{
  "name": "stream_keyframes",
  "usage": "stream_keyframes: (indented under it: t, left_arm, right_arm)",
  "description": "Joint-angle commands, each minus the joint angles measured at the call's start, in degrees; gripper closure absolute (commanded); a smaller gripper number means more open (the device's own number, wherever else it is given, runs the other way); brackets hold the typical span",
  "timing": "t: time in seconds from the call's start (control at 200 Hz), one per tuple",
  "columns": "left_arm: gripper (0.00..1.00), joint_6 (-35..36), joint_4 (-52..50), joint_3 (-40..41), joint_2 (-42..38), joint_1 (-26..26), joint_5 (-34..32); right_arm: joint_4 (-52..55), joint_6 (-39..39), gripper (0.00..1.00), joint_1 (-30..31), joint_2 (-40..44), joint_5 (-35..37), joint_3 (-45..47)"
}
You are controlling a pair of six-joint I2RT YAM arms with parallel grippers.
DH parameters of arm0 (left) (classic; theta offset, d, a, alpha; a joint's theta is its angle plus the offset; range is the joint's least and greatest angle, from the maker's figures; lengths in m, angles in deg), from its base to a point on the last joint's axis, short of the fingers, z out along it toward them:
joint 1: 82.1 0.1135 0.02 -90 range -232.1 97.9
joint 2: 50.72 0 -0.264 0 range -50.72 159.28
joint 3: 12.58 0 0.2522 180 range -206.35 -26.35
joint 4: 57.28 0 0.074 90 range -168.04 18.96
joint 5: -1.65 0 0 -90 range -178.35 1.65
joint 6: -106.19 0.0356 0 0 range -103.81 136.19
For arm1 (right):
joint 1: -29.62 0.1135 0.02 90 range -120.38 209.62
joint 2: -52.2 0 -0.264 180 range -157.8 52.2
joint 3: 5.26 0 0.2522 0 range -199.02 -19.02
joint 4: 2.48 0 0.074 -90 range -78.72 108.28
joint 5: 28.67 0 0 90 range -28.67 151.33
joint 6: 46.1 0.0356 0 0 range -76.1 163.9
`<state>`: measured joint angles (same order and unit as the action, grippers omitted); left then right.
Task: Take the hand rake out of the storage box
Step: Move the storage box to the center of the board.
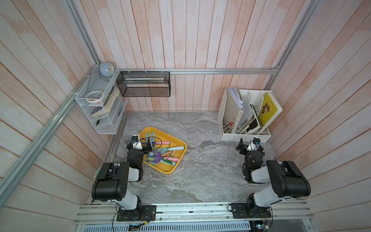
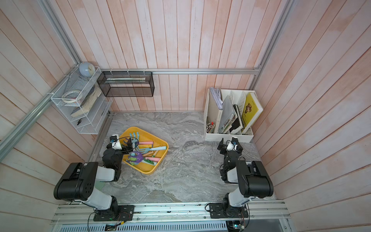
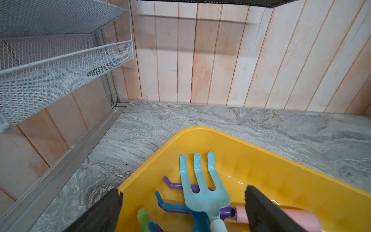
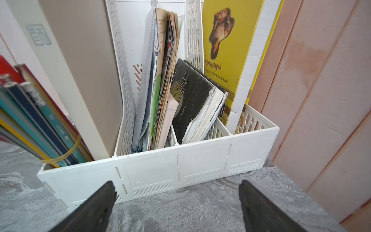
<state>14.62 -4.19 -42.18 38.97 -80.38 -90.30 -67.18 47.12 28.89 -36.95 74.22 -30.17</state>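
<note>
Tools crowd the storage box [image 1: 160,134] [image 2: 149,135] in both top views, with the left gripper [image 1: 148,145] above it. Left wrist view: hand rake [image 3: 200,186] lies inside, below spread jaws. Right wrist view: right gripper [image 4: 176,184] gapes empty before the file organizer [image 4: 160,166].

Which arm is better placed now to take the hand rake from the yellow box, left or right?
Left. The left gripper, open, hangs over the storage box, with garden tools seen between its jaws. The right gripper, also open, faces the white file organizer, far across the table.
</note>
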Motion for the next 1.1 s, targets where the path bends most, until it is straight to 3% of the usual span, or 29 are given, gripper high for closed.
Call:
stream_keyframes:
  t: [0.0, 0.69, 0.84, 0.92, 1.03, 1.095]
  left_arm:
    - [0.00, -0.20, 1.06, 0.70, -0.39, -0.14, -0.70]
    - [0.00, -0.32, 1.07, 0.71, -0.43, -0.13, -0.64]
    - [0.00, -2.48, 8.46, 5.14, -1.53, -0.50, -9.60]
    - [0.00, -2.39, 12.94, 7.29, -1.29, -0.95, -9.22]
    - [0.00, 3.14, 12.03, 5.94, -1.12, -6.60, -14.59]
    - [0.00, 3.22, 13.66, 6.66, -0.96, -6.55, -14.45]
  right_arm:
    - [-1.17, 0.56, 0.02, 0.25, -0.63, 0.85, 0.35]
    - [-1.26, 0.56, 0.02, 0.27, -0.64, 0.85, 0.39]
    - [-1.26, 0.56, 0.02, 0.22, -0.68, 0.83, 0.35]
    - [-1.26, 0.57, 0.02, 0.23, -0.63, 0.84, 0.35]
    - [-1.26, 0.56, 0.02, 0.36, -0.68, 0.88, 0.35]
    - [-1.26, 0.56, 0.02, 0.30, -0.66, 0.86, 0.35]
